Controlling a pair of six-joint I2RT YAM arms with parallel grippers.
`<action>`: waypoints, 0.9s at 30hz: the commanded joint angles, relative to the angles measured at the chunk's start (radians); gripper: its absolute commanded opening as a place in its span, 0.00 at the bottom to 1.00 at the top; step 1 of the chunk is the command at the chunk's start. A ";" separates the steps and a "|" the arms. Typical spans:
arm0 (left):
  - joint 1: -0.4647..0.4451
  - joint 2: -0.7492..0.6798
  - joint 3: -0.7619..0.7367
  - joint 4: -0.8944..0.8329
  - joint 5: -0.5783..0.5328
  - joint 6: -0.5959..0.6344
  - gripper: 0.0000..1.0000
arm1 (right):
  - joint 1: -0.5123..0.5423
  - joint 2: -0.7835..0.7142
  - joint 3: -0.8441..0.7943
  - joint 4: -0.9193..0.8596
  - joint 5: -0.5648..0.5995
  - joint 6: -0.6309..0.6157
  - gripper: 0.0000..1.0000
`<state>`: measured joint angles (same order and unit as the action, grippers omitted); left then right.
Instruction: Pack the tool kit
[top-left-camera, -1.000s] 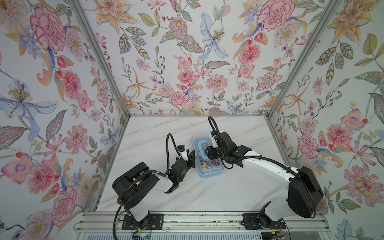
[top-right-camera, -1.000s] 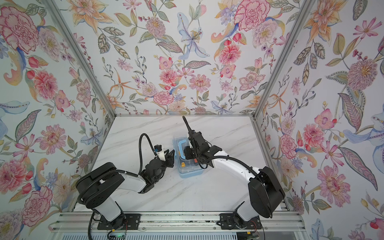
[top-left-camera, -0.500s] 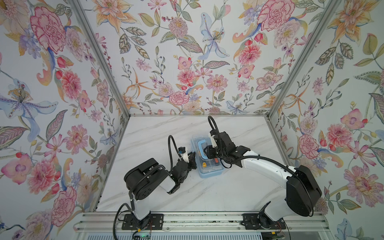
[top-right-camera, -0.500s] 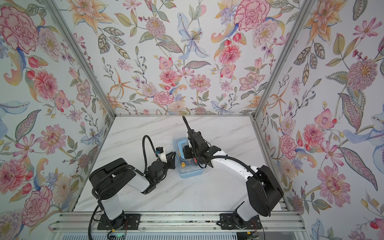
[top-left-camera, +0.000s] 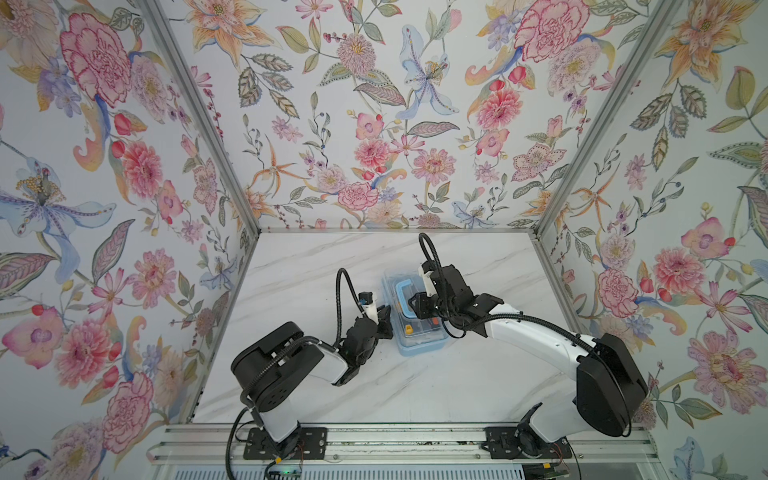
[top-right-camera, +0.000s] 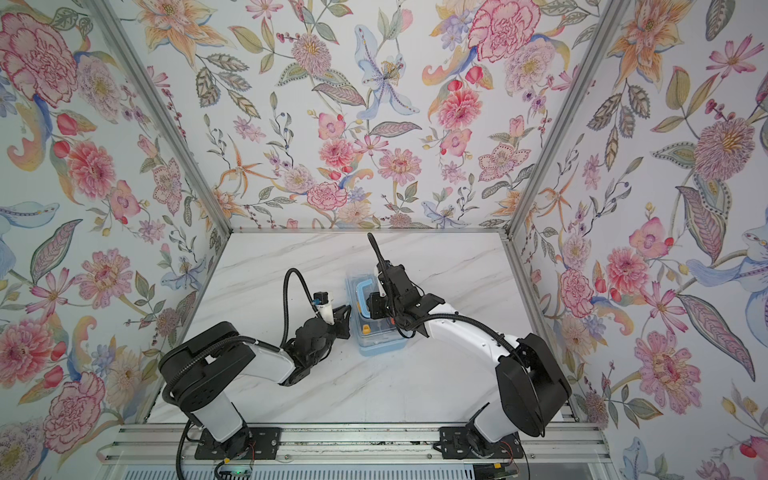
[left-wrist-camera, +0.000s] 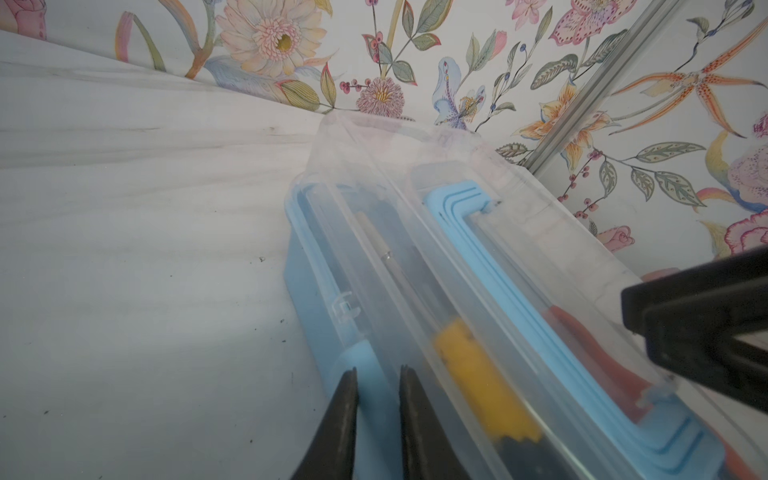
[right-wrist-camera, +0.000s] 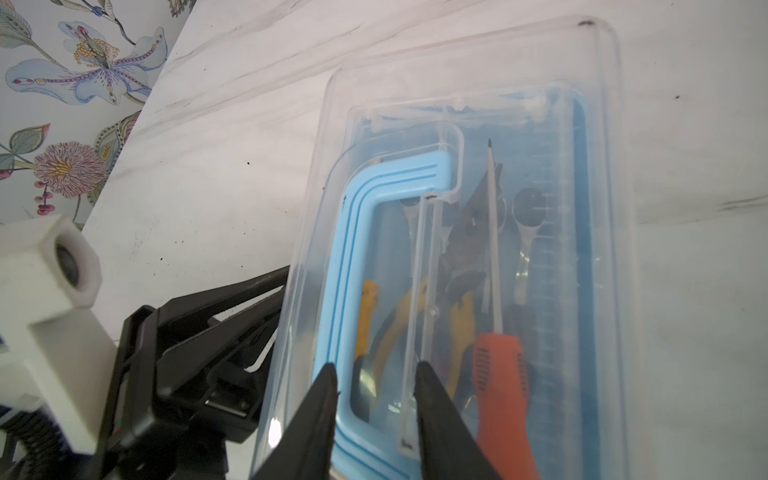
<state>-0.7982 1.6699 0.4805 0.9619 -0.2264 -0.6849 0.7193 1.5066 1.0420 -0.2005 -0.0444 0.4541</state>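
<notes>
Near the middle of the marble table (top-left-camera: 311, 270), the tool box (top-left-camera: 422, 347) (blue base, clear lid) is lying flat. The left gripper (left-wrist-camera: 378, 374) is pinching its blue side latch (left-wrist-camera: 361, 361) with narrow jaws. The right gripper (right-wrist-camera: 376, 370) is straddling the blue handle (right-wrist-camera: 399, 166), and I cannot tell whether it is gripping.

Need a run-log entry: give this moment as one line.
case: clear lid on, tools inside | left pincer: shut on blue latch | right pincer: astride blue handle, grip unclear
</notes>
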 joint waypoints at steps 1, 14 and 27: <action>0.015 -0.089 0.032 -0.333 0.042 0.045 0.21 | -0.008 0.010 -0.016 -0.170 -0.003 0.007 0.34; 0.130 -0.208 0.213 -0.695 0.239 -0.010 0.35 | -0.022 0.029 0.025 -0.196 -0.009 -0.011 0.35; 0.188 -0.047 0.360 -0.897 0.495 -0.157 0.41 | -0.024 0.009 0.018 -0.201 -0.006 -0.010 0.35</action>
<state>-0.5987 1.6165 0.8524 0.1303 0.1837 -0.8154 0.6994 1.5005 1.0775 -0.2966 -0.0448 0.4496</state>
